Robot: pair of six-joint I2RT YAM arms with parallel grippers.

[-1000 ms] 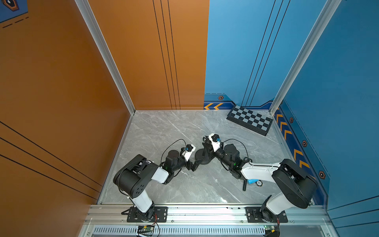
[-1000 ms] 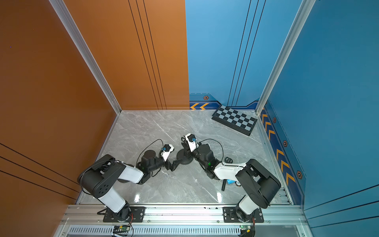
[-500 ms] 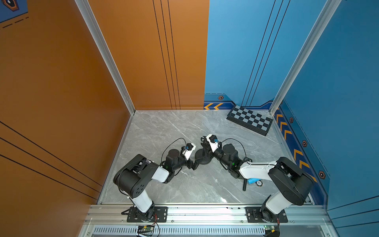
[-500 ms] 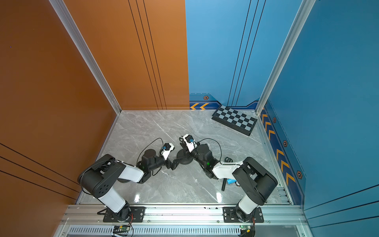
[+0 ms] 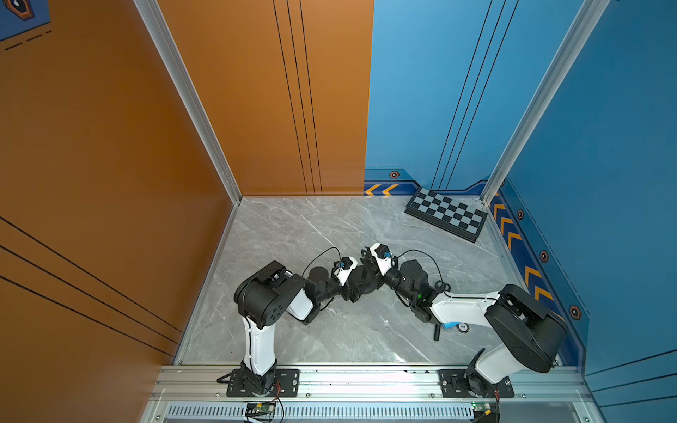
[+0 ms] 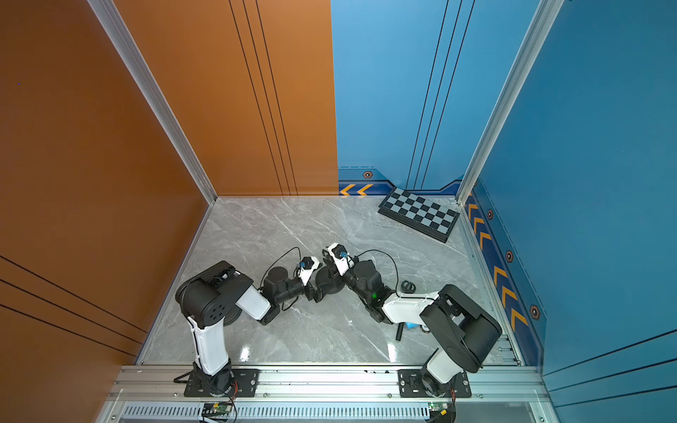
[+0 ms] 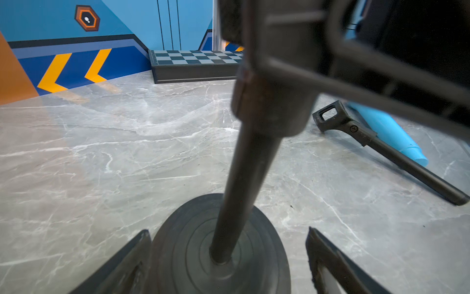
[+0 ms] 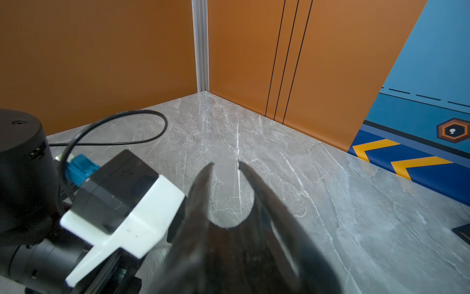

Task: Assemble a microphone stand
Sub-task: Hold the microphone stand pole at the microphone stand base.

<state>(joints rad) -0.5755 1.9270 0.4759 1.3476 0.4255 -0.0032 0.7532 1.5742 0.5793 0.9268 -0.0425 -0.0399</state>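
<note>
While the right gripper [image 8: 225, 165] clamps the pole [image 7: 244, 178] standing in the base [image 7: 178, 254], the left gripper [image 7: 229, 230] straddles that base wide open (holding nothing). The pole looks seated, but a black rod [image 7: 396, 157] and blue tube [image 7: 386, 132] beyond the base lie unfitted.

Both top views overhead, steeply down, sharing whole marble floor [image 5: 311, 227]; wrist views low, close
</note>
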